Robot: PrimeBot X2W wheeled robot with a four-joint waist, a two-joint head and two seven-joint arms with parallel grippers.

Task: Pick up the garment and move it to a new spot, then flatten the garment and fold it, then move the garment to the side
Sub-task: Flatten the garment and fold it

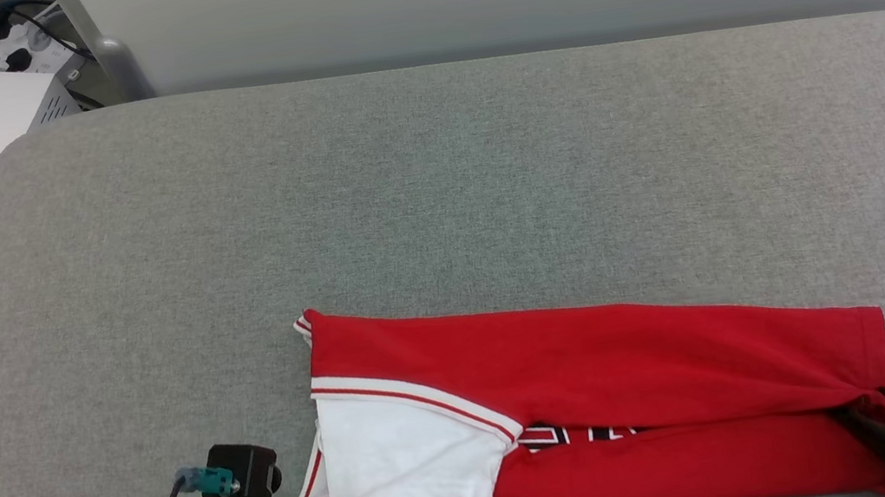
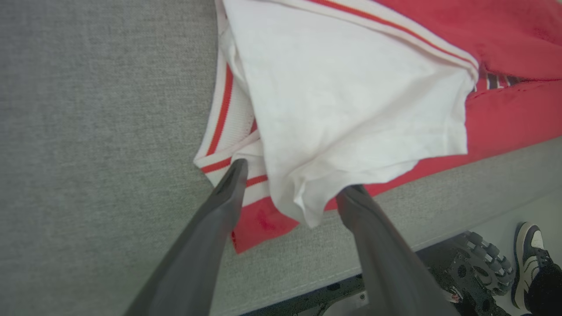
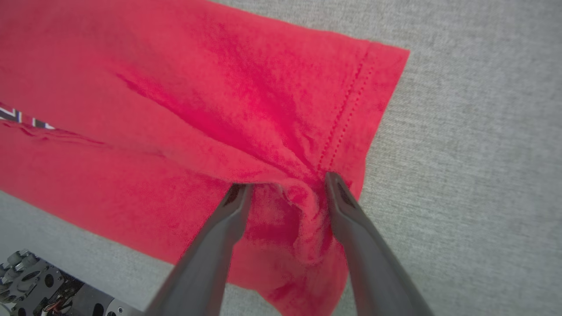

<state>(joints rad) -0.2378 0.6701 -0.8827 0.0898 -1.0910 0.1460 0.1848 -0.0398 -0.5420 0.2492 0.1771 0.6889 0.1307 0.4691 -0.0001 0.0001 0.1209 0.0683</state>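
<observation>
The shirt (image 1: 600, 365) lies folded into a long band on the grey table (image 1: 432, 180), close along its near edge, with the collar end to the left and the hem to the right. The left gripper (image 2: 295, 176) has its jaws spread; the loose corner of the white sleeve (image 2: 351, 109) lies between the fingers, with nothing pinched. The right gripper (image 3: 286, 182) is spread too, with a hump of red cloth by the hem (image 3: 351, 101) bunched between its fingers. Whether that cloth is catching on a finger is hard to tell from this angle. If it is, lifting the arm away could drag the hem up and undo the fold. The sleeve sits loosely and could flop open if the left fingers brush it. A careless pull toward the robot could also tip the band over the table's near edge.
</observation>
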